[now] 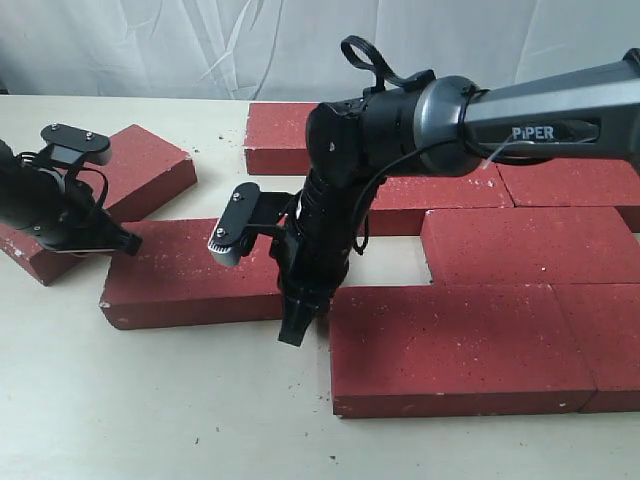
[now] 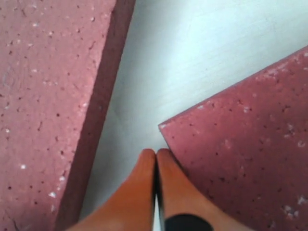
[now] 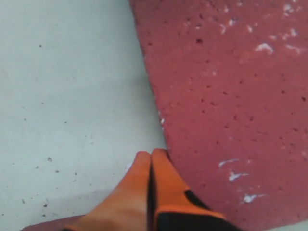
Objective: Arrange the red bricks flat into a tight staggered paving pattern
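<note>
Rough dark-red rectangular paver bricks [image 1: 520, 250]: most flat, staggered, tight on pale worktop [image 1: 150, 400], right side; loose brick [image 1: 180, 275] gapped mid-left; askew brick [image 1: 150, 170] far left; left end effector [image 1: 128, 241], right end effector [image 1: 290, 330] pressed together, empty.

Packed bricks [image 1: 520, 250] at right on the table [image 1: 150, 420] — loose brick [image 1: 180, 275] centre-left, angled brick [image 1: 140, 170] far left.
</note>
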`<state>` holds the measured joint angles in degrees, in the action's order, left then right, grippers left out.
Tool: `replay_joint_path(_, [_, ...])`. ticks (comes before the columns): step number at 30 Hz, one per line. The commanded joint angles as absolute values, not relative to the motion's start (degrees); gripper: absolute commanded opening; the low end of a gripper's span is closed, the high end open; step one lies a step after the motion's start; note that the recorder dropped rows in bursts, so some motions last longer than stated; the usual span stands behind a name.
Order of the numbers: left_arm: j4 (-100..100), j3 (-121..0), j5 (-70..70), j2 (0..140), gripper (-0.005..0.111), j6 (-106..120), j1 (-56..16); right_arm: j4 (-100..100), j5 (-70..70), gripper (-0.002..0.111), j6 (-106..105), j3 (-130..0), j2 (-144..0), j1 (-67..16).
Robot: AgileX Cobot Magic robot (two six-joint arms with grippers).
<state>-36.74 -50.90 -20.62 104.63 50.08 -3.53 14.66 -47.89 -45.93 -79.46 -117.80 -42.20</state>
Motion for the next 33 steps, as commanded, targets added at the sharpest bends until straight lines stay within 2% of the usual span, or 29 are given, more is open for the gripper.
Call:
replay_joint_path(1, [-37.5, -51.1, -20.0, 104.6, 0.0, 50.0, -3.6, 13.8, -46.5, -0.001, -45.1, -79.7, -117.8, -42.3])
replay_joint_path(5, [-38.0, -51.1, -17.9, 104.6, 0.0, 50.0, -3.6, 13.8, -45.6, -0.001, -44.9, -79.7, -117.8, -42.3])
replay_joint_path(11, [-37.7, -51.9, -18.1, 104.5, 0.0, 50.0, -3.6, 14.3, -52.5, -0.001, -44.0, -81.2, -115.8, -42.5])
replay_joint_path(16, [-34.6, -51.9, -23.1, 100.5, 0.0, 48.9, -3.6, 12.3, -55.3, -0.001, -40.3, -80.8, -111.2, -41.4])
replay_joint_path(24, [-21.1, -51.3, -26.6, 99.0, 0.0, 31.8, 0.2, 12.0, -42.5, -0.001, -34.4, -75.3, -106.6, -31.2])
replay_joint_path(33, [-23.6, -51.2, -23.8, 102.5, 0.0, 32.3, -1.8, 12.5, -35.3, -0.001, -34.8, -75.0, -112.4, -29.8])
